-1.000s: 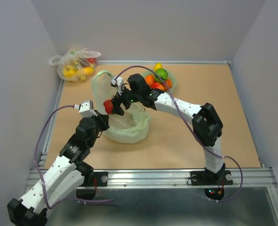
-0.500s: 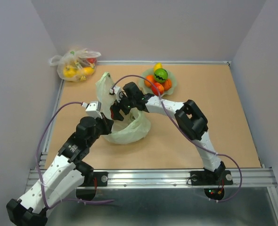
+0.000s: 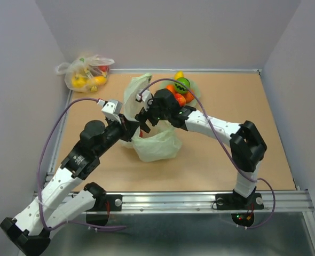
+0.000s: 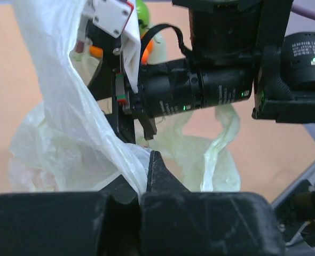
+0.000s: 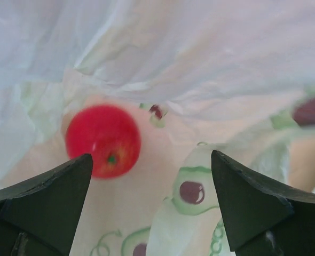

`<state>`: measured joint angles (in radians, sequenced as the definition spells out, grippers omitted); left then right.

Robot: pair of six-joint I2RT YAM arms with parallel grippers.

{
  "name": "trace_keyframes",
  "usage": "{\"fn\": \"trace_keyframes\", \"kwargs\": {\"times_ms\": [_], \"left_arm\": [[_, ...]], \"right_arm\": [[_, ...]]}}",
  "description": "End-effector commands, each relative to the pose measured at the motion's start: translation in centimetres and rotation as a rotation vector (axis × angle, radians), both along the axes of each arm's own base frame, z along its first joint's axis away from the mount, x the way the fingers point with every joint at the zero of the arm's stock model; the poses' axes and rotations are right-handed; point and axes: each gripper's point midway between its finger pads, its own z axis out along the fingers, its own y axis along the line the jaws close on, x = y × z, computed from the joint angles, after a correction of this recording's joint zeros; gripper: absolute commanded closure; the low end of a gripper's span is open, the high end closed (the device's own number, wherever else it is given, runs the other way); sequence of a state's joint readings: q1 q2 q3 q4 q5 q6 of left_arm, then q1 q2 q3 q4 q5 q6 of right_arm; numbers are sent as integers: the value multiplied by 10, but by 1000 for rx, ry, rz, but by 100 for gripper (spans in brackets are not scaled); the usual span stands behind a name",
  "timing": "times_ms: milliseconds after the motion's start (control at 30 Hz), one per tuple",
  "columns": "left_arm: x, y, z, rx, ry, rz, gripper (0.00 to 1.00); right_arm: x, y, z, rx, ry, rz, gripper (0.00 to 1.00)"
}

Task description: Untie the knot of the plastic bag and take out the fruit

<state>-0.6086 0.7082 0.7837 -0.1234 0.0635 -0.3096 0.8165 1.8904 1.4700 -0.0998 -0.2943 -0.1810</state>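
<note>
Our left gripper (image 4: 148,160) is pinching the bag (image 3: 158,145), jaws closed on its film, near the middle of the table (image 3: 243,122). Our right gripper (image 5: 152,176) is hanging wide open and empty over a red fruit (image 5: 103,140) inside the bag.

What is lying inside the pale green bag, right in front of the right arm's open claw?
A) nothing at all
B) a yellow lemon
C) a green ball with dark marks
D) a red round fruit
D: the right wrist view shows a red round fruit lying on the film of the plastic bag, just ahead of the open right gripper.
</note>
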Motion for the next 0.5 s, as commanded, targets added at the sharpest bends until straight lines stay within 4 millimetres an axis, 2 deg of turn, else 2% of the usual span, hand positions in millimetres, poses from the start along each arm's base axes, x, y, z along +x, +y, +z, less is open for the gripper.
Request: {"fn": "trace_keyframes", "kwargs": {"times_ms": [0, 67, 200, 300, 400, 433, 467], "left_arm": [[-10, -4, -26, -36, 78, -12, 100], [-11, 7, -62, -17, 182, 69, 100], [-8, 28, -110, 101, 348, 207, 100], [-14, 25, -138, 148, 460, 202, 100], [-20, 28, -153, 176, 531, 224, 100], [-22, 33, -161, 192, 559, 252, 100], [-23, 36, -162, 201, 563, 261, 100]], "right_arm": [[-3, -18, 8, 1, -44, -42, 4], [-11, -24, 7, 5, -24, -40, 4], [-22, -26, 0, 7, 12, -22, 5], [-31, -22, -5, 15, 49, 13, 7], [-46, -17, -13, 13, 85, 46, 9], [-51, -16, -24, -2, 109, 51, 9], [-53, -17, -26, -6, 115, 53, 9]]}}
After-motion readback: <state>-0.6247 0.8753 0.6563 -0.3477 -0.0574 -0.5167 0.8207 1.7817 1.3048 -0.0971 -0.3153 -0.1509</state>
